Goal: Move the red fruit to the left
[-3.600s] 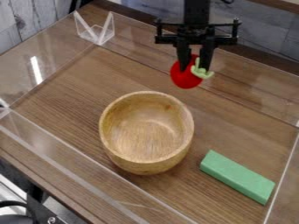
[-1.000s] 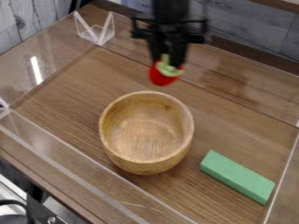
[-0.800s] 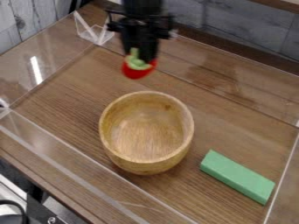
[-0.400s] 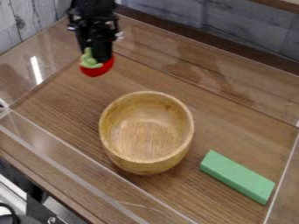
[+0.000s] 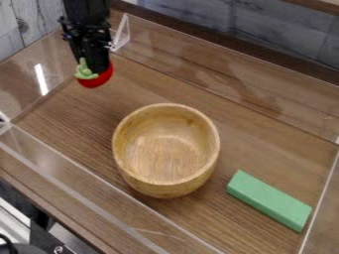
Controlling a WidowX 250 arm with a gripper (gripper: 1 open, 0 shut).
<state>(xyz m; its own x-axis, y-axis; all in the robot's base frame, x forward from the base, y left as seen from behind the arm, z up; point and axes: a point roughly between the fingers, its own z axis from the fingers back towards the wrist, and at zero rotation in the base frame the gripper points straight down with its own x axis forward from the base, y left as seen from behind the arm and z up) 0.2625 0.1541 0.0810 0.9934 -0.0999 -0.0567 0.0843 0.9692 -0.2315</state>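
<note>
We see a wood counter (image 5: 259, 101), visible grain, low sheen. Bowl (image 5: 166, 150) looks like smooth pale wood, soft sheen inside. Green block (image 5: 269, 200) reads matt, smooth. Red fruit (image 5: 97, 79) looks soft and matt; we can't tell its material. Arm (image 5: 87, 25) shows dark, surface unclear.

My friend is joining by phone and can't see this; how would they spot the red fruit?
Find the big round wooden bowl, then look beyond it and to the picture's left. There, under the dark robot arm, is the red fruit, small, rounded, green-topped, unlike the flat green block.
</note>
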